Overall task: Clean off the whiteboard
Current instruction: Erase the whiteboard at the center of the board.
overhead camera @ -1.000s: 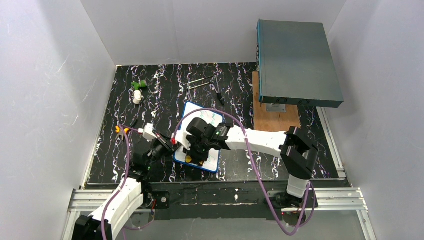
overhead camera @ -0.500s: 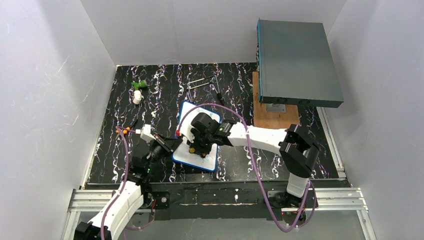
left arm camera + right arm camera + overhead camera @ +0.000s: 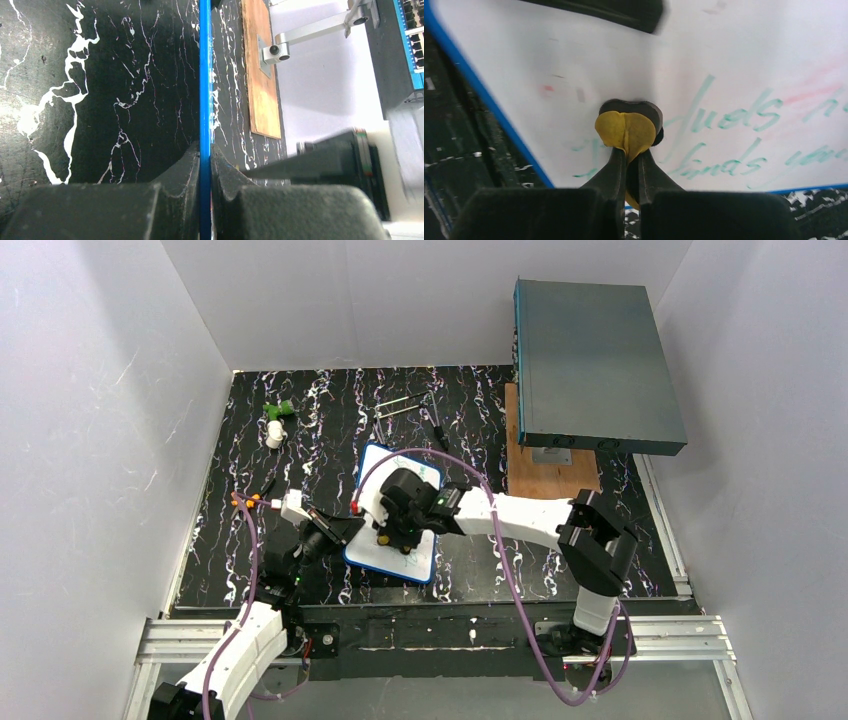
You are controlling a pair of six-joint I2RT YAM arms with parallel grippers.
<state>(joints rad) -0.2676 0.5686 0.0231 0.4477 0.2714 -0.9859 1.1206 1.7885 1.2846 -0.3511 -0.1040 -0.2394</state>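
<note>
The whiteboard (image 3: 415, 558), white with a blue frame, is held up above the black marbled table near the middle. My left gripper (image 3: 343, 530) is shut on its left blue edge (image 3: 204, 100). My right gripper (image 3: 385, 537) is shut on a yellow eraser pad (image 3: 626, 130) with a black underside, pressed on the board face (image 3: 734, 60). Green handwriting (image 3: 744, 115) and faint red smudges (image 3: 814, 92) show to the right of the pad.
A large grey-teal box (image 3: 595, 365) stands on a wooden board (image 3: 545, 475) at the back right. Markers (image 3: 437, 430) and a metal rod (image 3: 400, 405) lie behind the whiteboard. A green-and-white object (image 3: 275, 423) lies back left. An orange-tipped tool (image 3: 250, 499) lies left.
My right gripper moved with the eraser towards the back of the board, and is still moving. The left gripper kept its hold on the board edge.
</note>
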